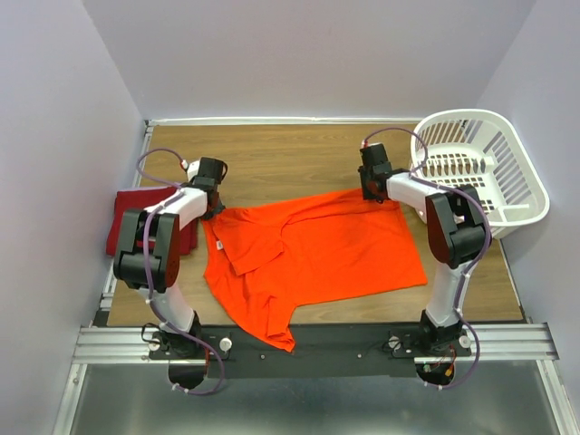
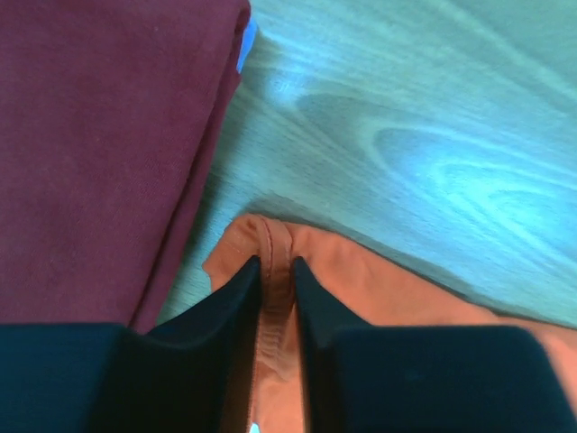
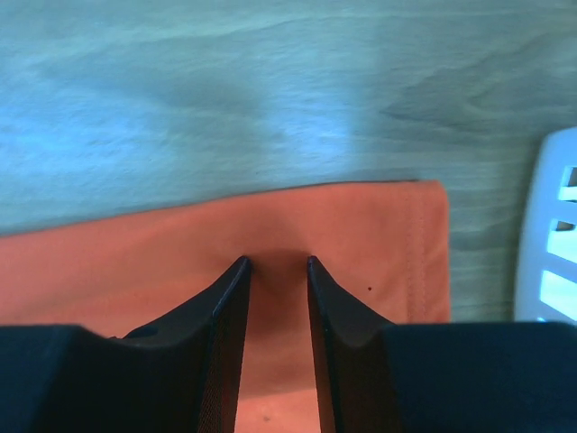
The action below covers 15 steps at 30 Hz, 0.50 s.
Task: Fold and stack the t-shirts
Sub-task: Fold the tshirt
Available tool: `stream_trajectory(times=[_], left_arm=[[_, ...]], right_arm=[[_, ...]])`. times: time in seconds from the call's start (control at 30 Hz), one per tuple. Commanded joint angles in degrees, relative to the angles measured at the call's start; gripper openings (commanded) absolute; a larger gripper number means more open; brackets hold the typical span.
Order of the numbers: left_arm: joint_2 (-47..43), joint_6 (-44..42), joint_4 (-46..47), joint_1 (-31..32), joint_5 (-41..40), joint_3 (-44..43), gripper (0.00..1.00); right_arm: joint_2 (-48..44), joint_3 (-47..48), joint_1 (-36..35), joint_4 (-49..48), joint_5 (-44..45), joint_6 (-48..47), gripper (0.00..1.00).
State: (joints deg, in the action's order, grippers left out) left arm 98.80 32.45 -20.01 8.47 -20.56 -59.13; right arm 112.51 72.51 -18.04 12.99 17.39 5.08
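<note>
Midway through a fold, a bright orange-red cloth t-shirt [image 1: 317, 254] lies spread and rumpled at the centre of the wooden table [image 1: 290, 163], one end trailing over the edge at 6 o'clock. Soft, light and limp, it looks best taken by hems and corners. The left gripper [image 2: 275, 271] is nipped nearly closed on its 10 o'clock corner. The right gripper [image 3: 275, 266] is partly open over the cloth near the far hem at 1 o'clock. A dark crimson folded t-shirt [image 1: 136, 201] sits at 9 o'clock, a white plastic lattice basket [image 1: 489, 172] at 2 o'clock.
</note>
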Motion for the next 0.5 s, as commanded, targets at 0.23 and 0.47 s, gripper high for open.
stream_trajectory(times=[0.23,0.47], left_arm=[[6.75,-0.89,-0.65,-1.52,-5.55,-4.49,0.18],[7.55,-1.68,-1.96,-1.53,-4.49,-10.82,0.24]], right_arm=[[1.84,-0.18,4.16,1.33,9.07,2.13,0.38],[-1.76,0.0,4.24,1.42,5.21,1.6,0.41]])
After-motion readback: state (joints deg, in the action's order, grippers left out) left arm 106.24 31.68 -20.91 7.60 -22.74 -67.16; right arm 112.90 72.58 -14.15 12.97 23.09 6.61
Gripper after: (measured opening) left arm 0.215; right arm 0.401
